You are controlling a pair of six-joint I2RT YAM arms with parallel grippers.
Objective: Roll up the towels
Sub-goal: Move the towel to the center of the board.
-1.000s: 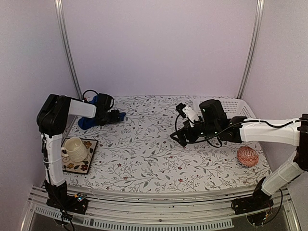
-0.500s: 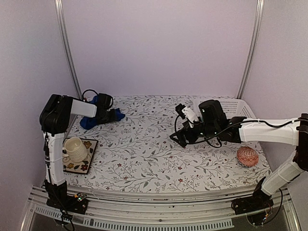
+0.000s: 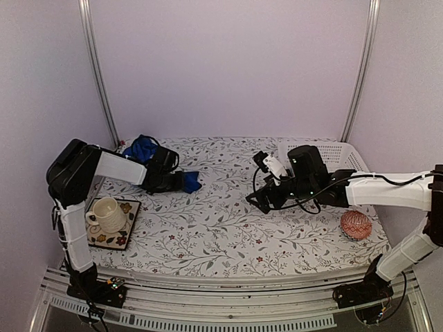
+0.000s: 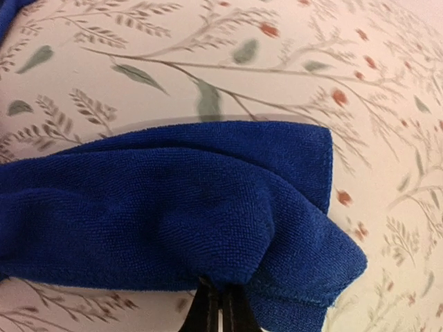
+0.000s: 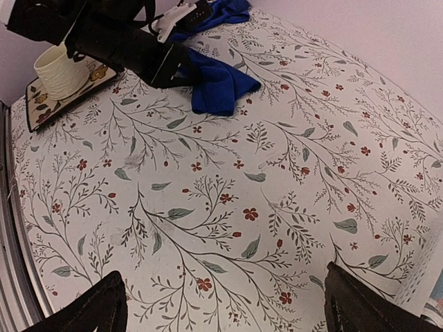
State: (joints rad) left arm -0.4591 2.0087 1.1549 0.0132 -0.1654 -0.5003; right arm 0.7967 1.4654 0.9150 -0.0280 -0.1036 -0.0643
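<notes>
Two royal-blue towels lie at the rear left of the flower-patterned bench (image 3: pixel 208 228). One is bunched at the back, with the other in front of it toward the middle. That other one is folded over on itself, and the left pincer (image 3: pixel 181 182) is pinching it. In the left wrist view the two dark fingertips (image 4: pixel 206 315) press together under the fold of cloth, with no gap between them. The left arm hides the stretch between the bunch and the pinched towel, but they are two separate cloths.

The right pincer (image 3: pixel 257 201) hovers over the middle right of the bench, well apart from the towels. Its fingers are spread wide with nothing between them.

A cream cup (image 3: pixel 106 214) stands on a patterned tile (image 3: pixel 123 238) at the near left, just beside the left arm. A round pink-red ball (image 3: pixel 356 225) rests near the right edge, and a white basket (image 3: pixel 336 153) sits at the rear right.
</notes>
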